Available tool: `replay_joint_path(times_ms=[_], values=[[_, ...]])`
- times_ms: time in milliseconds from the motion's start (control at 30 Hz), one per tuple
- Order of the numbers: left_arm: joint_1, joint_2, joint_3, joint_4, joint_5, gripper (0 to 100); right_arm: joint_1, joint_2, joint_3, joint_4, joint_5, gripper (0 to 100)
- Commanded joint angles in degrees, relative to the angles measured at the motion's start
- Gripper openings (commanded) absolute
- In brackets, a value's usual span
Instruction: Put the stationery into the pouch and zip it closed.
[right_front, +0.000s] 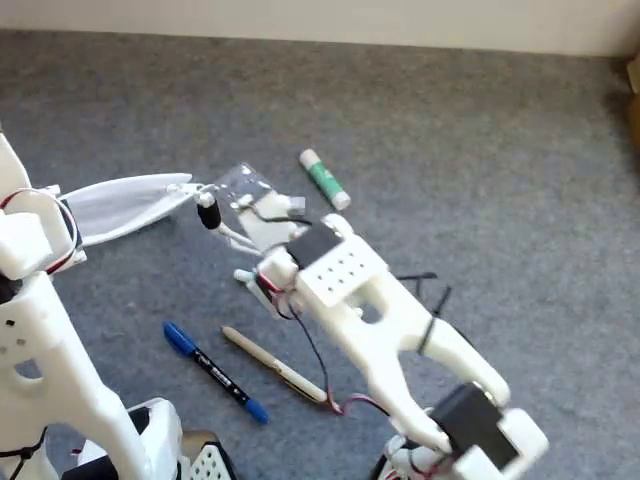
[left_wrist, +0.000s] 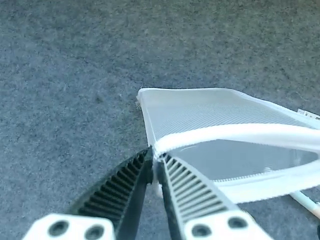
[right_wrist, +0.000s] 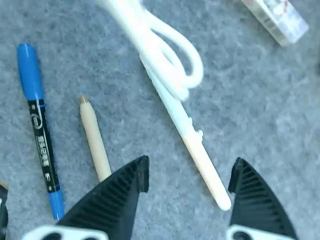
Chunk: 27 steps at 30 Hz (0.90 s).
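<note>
The white mesh pouch (right_front: 120, 205) lies at the left with its mouth open. My left gripper (left_wrist: 152, 159) is shut on the pouch's zip rim (left_wrist: 225, 134). In the middle, my right gripper (right_wrist: 192, 169) hangs open just above a white pen with a beige end (right_wrist: 200, 160), which lies between its fingers without touching them. A white looped cord (right_wrist: 167, 55) lies over that pen's far end. A blue marker (right_front: 215, 372) and a beige pen (right_front: 275, 365) lie side by side nearer the front. A green glue stick (right_front: 325, 180) lies behind the right arm.
The right arm's clear plastic camera mount is between the pouch's mouth and the glue stick. The grey carpet-like surface (right_front: 480, 150) is open at the right and back. The right arm's body (right_front: 400, 330) crosses the centre front.
</note>
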Motion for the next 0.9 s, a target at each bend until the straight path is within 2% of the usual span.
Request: replay_joint_path(times_ms=[0, 433, 867], values=[[-0.75, -0.4, 0.22, -0.09, 0.53, 1, -1.98, 5.32, -8.57, -0.22, 0.79, 24.5], [-0.84, -0.48, 0.22, -0.09, 0.53, 1, -2.51, 26.59, -25.27, 0.22, 0.79, 24.5], [-0.84, -0.48, 0.31, -0.09, 0.53, 1, -4.79, 29.41, -25.1, 0.4, 0.62, 24.5]])
